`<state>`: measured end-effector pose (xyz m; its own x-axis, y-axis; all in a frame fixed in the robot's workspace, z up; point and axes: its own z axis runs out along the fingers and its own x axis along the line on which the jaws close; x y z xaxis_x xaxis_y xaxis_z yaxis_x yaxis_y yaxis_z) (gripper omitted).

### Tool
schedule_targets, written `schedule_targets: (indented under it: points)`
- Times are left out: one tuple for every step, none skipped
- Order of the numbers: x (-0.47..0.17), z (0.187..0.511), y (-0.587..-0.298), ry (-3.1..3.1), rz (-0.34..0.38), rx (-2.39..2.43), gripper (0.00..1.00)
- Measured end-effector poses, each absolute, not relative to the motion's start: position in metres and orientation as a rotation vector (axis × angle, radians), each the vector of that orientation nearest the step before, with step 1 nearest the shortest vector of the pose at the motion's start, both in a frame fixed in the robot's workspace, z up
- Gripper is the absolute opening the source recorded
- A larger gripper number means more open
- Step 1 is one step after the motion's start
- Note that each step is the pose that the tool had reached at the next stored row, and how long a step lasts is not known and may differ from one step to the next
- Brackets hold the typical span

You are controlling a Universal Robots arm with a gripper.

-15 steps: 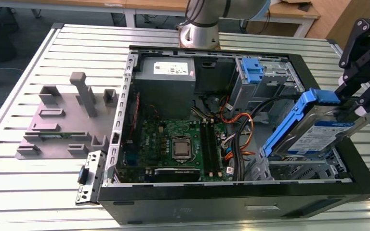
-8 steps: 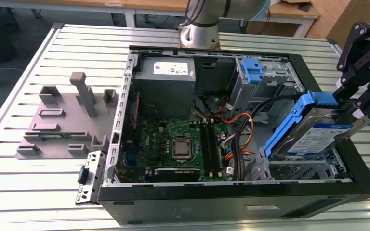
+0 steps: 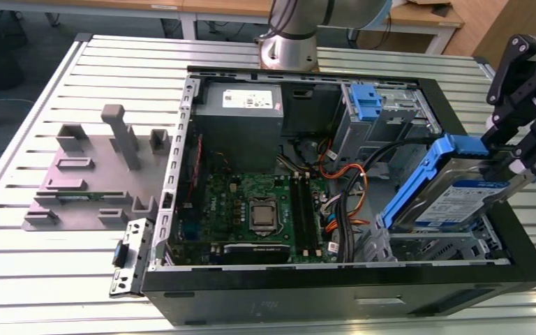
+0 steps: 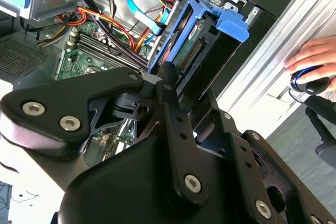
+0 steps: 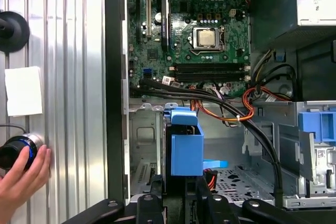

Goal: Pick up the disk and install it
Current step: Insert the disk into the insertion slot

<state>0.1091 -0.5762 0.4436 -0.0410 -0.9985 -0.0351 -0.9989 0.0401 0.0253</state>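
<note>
Fingers (image 4: 168,92) of the gripper (image 3: 508,166) are drawn in narrow on the disk (image 3: 456,199). They pinch it at its raised end, so I judge the grasp firm and the pick-up done. In the exterior view the drive hangs at the frame's right, tilted steeply. Its labelled face looks up and its blue side rail (image 3: 415,188) slopes down toward the inside of the case (image 3: 343,285). The lower end sits just above the metal drive cage (image 3: 440,248) in the lower right corner of the case. I cannot tell whether it touches the cage. In the first wrist view the blue end of the carrier stands on edge over that same bay, between the cage walls and near the bundle of cables (image 5: 231,103).

The install is begun but not finished, as I read it. The drive is lifted and brought to its bay, yet it is not lying flat or seated, and no connector is seen plugged into it.

Further out, the motherboard (image 3: 249,206) fills the middle of the case, well apart from the drive. The power-supply box (image 3: 240,101) lies at upper centre of the exterior view and a tall blue clip (image 3: 366,106) stands in the upper right bay. A grey fixture (image 3: 91,174) rests on the slatted table (image 3: 54,279) at the exterior view's left. In the first wrist view a person's hand (image 5: 21,182) rests on a round blue-ringed knob (image 5: 13,151) beside the case.
</note>
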Motion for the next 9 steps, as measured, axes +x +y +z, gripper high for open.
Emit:
schedule_targets:
  points:
    - [0.109,0.442,-0.576,2.26,0.066,-2.17,0.35]
    - [0.109,0.441,-0.576,2.26,0.066,-2.17,0.35]
    - [0.109,0.439,-0.576,2.261,0.065,-2.171,0.35]
    - [0.109,0.437,-0.576,2.261,0.064,-2.171,0.35]
    - [0.109,0.435,-0.576,2.261,0.064,-2.171,0.35]
    - [0.109,0.433,-0.576,2.262,0.063,-2.172,0.35]
    - [0.109,0.432,-0.576,2.262,0.062,-2.172,0.35]
    - [0.109,0.43,-0.576,2.262,0.062,-2.172,0.35]
    - [0.109,0.428,-0.576,2.262,0.061,-2.172,0.35]
